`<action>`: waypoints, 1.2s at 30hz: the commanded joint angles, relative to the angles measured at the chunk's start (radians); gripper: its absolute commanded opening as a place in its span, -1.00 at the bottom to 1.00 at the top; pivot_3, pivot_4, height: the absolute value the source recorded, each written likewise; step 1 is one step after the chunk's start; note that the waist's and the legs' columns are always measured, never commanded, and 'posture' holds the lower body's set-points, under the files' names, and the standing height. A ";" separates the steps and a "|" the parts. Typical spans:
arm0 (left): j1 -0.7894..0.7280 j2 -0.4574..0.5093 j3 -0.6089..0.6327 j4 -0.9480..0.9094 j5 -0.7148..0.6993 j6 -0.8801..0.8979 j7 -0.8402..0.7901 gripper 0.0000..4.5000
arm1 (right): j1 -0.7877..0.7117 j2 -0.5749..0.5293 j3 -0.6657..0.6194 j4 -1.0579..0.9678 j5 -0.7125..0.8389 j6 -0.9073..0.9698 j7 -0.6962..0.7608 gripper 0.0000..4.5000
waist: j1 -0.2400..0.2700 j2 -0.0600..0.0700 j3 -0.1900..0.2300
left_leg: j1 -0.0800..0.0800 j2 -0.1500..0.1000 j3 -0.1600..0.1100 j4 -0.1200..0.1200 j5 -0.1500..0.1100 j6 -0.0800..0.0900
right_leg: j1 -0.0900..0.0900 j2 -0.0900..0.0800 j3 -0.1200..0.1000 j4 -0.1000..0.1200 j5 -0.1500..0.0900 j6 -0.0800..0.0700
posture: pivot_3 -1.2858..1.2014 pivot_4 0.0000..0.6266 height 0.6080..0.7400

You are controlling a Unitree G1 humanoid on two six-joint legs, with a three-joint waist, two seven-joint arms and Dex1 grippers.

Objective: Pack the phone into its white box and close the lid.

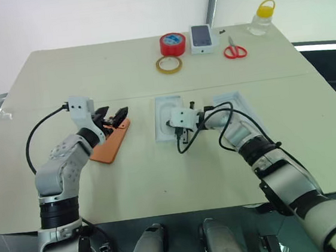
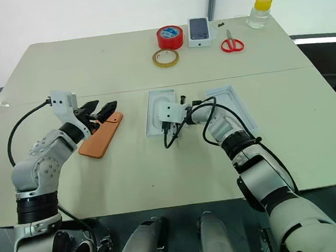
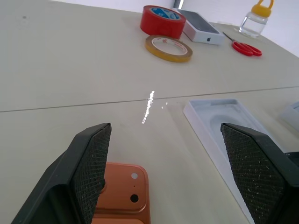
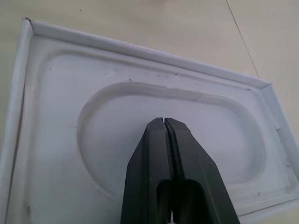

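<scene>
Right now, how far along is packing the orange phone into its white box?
Early. The orange slab phone lies bare on the beige table, outside any box, and the open left gripper hovers at its far end without holding it. The shut right gripper is over the white tray with the rounded recess. Another shallow white tray lies open beside it. Left: phone in, lid on.

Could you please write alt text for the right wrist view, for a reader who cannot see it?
The right gripper, its two black fingers shut together, points down over a white insert with a rounded phone-shaped recess, which sits inside a thin-walled white box on the beige table.
</scene>
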 commanded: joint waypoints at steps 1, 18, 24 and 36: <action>-0.008 -0.002 0.018 -0.035 -0.008 -0.016 0.012 0.75 | -0.042 0.011 0.005 0.035 -0.041 0.003 -0.053 -0.98 | 0.000 0.000 0.000 | 0.000 0.000 0.000 0.000 0.000 0.000 | 0.000 0.000 0.000 0.000 0.000 0.000 | 0.03 -0.52 1.00; 0.006 0.217 0.106 0.154 -0.088 0.145 -0.145 0.75 | 0.043 0.100 -0.138 -0.333 0.200 0.218 0.030 -0.98 | -0.026 0.000 0.000 | 0.000 0.001 -0.001 -0.001 0.000 -0.001 | -0.002 0.001 0.000 0.003 0.000 0.000 | 0.03 -0.52 1.00; 0.016 0.443 0.062 0.386 -0.095 0.212 -0.438 0.75 | 0.118 0.227 0.017 -0.511 0.124 0.404 -0.015 -0.98 | -0.031 0.000 0.000 | 0.000 0.001 0.000 -0.003 0.001 -0.001 | -0.008 0.001 0.002 0.006 0.000 -0.001 | 0.03 -0.52 1.00; -0.066 0.462 -0.089 0.668 0.063 0.063 -0.627 0.75 | 0.139 0.264 0.166 -0.561 0.048 0.588 0.005 -0.98 | -0.019 -0.001 -0.001 | 0.000 -0.001 -0.002 -0.003 0.001 -0.001 | -0.010 0.000 0.001 0.007 0.000 -0.001 | 0.03 -0.52 1.00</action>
